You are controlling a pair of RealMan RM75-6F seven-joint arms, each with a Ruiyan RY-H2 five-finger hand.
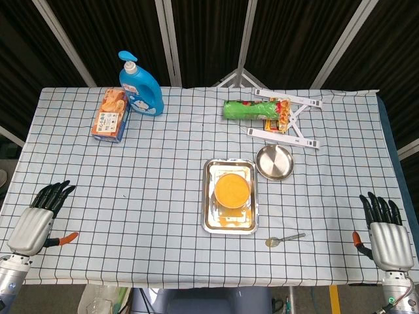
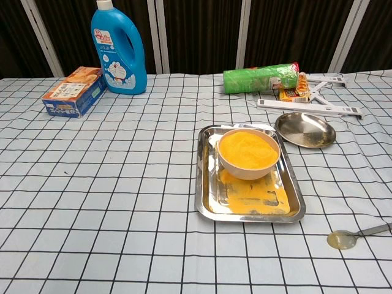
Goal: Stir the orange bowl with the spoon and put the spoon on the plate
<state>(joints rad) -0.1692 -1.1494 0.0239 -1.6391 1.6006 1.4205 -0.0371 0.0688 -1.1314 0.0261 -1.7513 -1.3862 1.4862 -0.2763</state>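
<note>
At the near edge of the checked desk, our left hand and right hand rest at opposite corners, fingers spread and holding nothing, with the stirring not yet begun. Between them, nearer our right side, the spoon lies flat on the cloth, bowl end toward the tray and handle angled out to the right, just in front of the steel tray. We judge the first job is the pick-up, and the right hand is the closer one: come down over the thin handle, pinch it near its outer end, and lift without dragging the cloth. Just beyond, the orange bowl sits in the tray, filled close to its rim, with orange spill on the tray floor beside it, so slow, shallow circles should keep more from going over. Behind and to the right, the round metal plate waits beside the tray for the spoon. Farther back stand a green packet, a snack box and a blue bottle.
</note>
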